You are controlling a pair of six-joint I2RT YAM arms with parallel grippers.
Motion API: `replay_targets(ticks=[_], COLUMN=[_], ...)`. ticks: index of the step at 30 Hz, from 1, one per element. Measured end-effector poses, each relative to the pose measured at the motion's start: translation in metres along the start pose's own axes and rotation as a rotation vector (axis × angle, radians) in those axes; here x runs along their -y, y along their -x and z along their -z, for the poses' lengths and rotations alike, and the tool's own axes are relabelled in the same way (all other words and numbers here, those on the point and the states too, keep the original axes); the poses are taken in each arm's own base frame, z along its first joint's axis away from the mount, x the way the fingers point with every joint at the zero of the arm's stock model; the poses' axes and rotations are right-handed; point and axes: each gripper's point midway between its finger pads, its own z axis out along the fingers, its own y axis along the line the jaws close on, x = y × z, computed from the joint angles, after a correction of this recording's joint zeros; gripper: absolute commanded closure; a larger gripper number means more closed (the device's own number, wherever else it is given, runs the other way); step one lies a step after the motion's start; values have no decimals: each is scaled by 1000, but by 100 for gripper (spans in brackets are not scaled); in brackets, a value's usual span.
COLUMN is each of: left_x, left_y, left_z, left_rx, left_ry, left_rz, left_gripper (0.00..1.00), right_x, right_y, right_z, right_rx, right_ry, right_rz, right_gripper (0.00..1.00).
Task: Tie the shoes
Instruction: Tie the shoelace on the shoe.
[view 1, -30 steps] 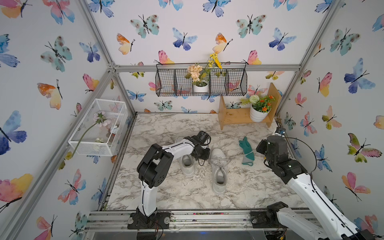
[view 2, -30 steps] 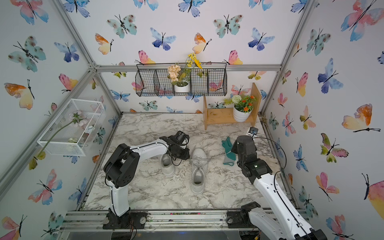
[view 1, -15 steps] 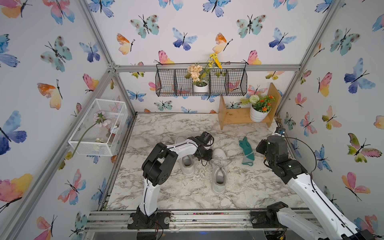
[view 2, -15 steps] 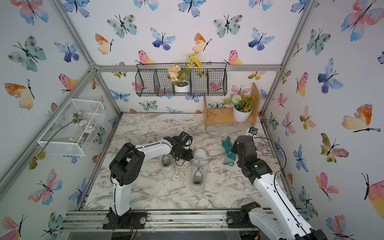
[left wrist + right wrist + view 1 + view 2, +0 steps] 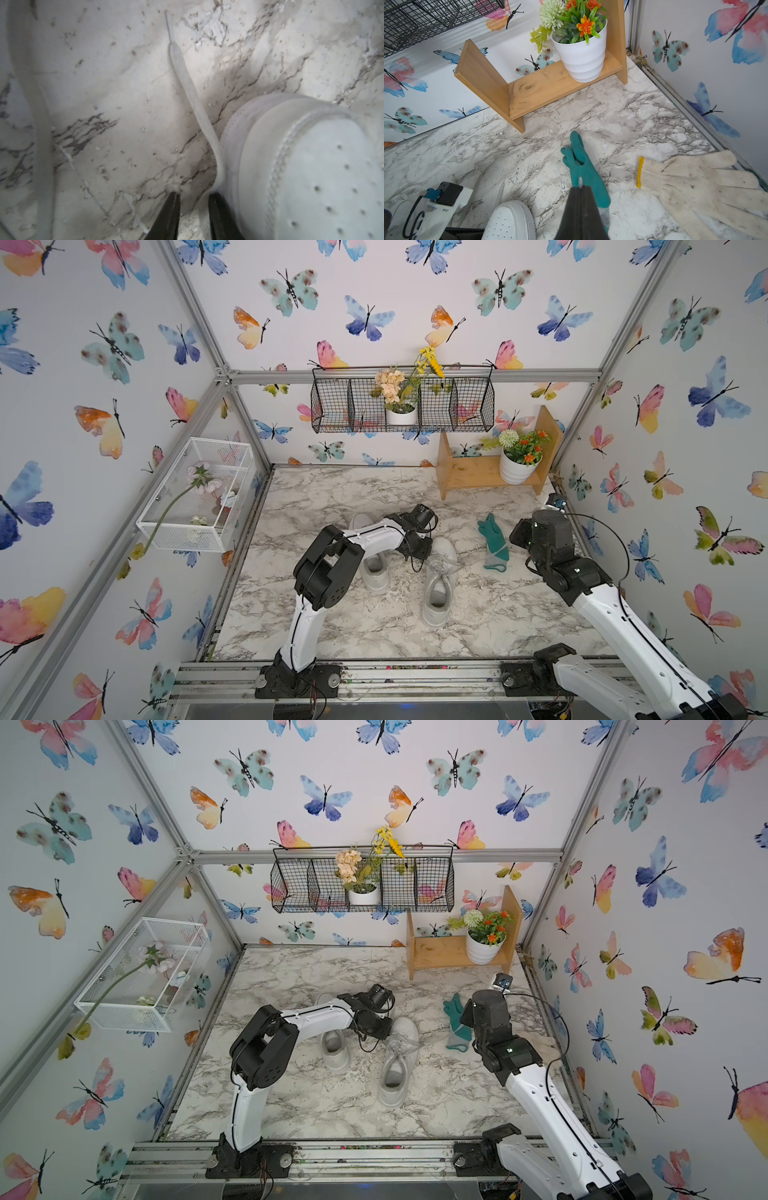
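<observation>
2 white shoes [image 5: 438, 589] side by side mid-desk [image 5: 332, 497], toes toward back wall. Left gripper [image 5: 193, 196] slightly spread, low between them, loose lace [image 5: 187, 83] beside 1 fingertip. Right gripper [image 5: 580, 188] pressed together, pinching lace tip [image 5: 580, 180] above teal glove [image 5: 583, 172].

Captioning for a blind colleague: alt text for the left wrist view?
The left gripper holds its jaws slightly apart low over the marble table, beside the perforated toe of a white sneaker. A white lace trails across the marble.
</observation>
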Motion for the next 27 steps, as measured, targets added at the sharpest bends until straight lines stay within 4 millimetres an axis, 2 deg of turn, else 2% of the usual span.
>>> replay_targets(ticks=[7, 12, 16, 20, 27], left_x=[-7, -13, -28, -38, -42], left_y=[3, 3, -10, -8, 32], left_z=[-2, 0, 12, 39, 122], left_rx=[20, 52, 52, 96, 333], left_ry=[55, 90, 130, 142, 144], left_rz=[-14, -15, 7, 36, 82], left_gripper=[100, 100, 100, 100, 100], right_x=[-1, -2, -4, -11, -11], right_y=[-1, -2, -1, 12, 34], right_z=[-2, -3, -4, 0, 7], right_rx=[-4, -8, -14, 15, 70], right_ry=[3, 2, 11, 30, 14], right_rz=[2, 14, 39, 51, 70], right_gripper=[98, 98, 98, 98, 98])
